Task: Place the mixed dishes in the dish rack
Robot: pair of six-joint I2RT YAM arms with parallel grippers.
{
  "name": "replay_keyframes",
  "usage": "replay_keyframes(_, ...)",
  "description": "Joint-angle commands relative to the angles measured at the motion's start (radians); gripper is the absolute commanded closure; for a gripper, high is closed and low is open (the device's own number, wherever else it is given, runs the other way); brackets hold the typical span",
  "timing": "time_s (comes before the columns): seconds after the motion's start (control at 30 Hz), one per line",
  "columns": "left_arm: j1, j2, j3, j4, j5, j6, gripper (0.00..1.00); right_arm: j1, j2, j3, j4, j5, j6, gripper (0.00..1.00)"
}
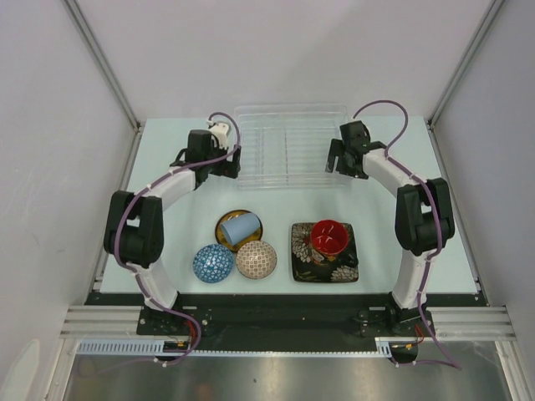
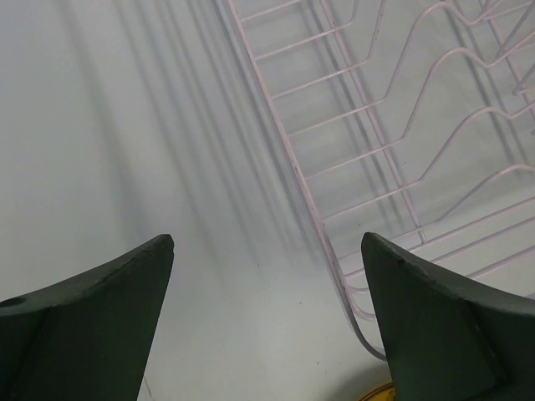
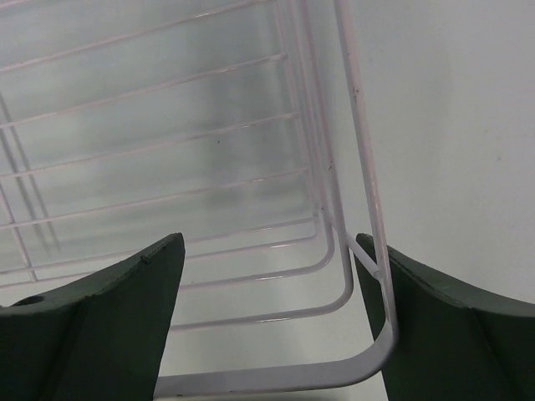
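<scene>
**While both grippers stand open at the dish rack [image 1: 292, 110], all 6 dishes sit outside it**

Though it holds nothing, the left gripper [image 2: 267, 242] has its jaws spread wide over bare table [image 1: 167, 209], just beside the rack's left edge. The right gripper [image 3: 267, 242] is also parted and empty. The rack's near right corner wire runs between its fingers, close against the right one [image 3: 451, 326] (I cannot tell whether they touch).

Each wrist view shows only part of the rack. From above, its thin white wires are faint. A yellow sliver is cut off at the bottom of the left wrist view.

Nearer the arm bases, well apart from the rack, the pale blue cup [image 1: 241, 227] lies on its side on the small yellow plate [image 1: 222, 222]. The blue patterned bowl [image 1: 213, 263] and beige patterned bowl [image 1: 256, 259] sit rim-down, touching. The red-inside mug [image 1: 330, 236] stands upright on the black floral square plate [image 1: 303, 255].
</scene>
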Motion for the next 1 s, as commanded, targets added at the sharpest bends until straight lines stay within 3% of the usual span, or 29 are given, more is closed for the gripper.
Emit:
replay_keyframes(0.0,0.012,-0.088,-0.107,-0.03,-0.015,0.074,0.0,0.051,-0.052,-0.021,-0.044,0.02,0.006,0.13)
replay_keyframes(0.5,0.04,-0.204,-0.273,-0.001,0.023,0.091,0.0,0.229,-0.151,-0.159,-0.076,0.115,0.081,0.13)
replay_keyframes(0.97,0.021,-0.045,0.019,-0.056,0.089,0.071,0.0,0.233,-0.199,-0.176,-0.093,0.17,0.103,0.07)
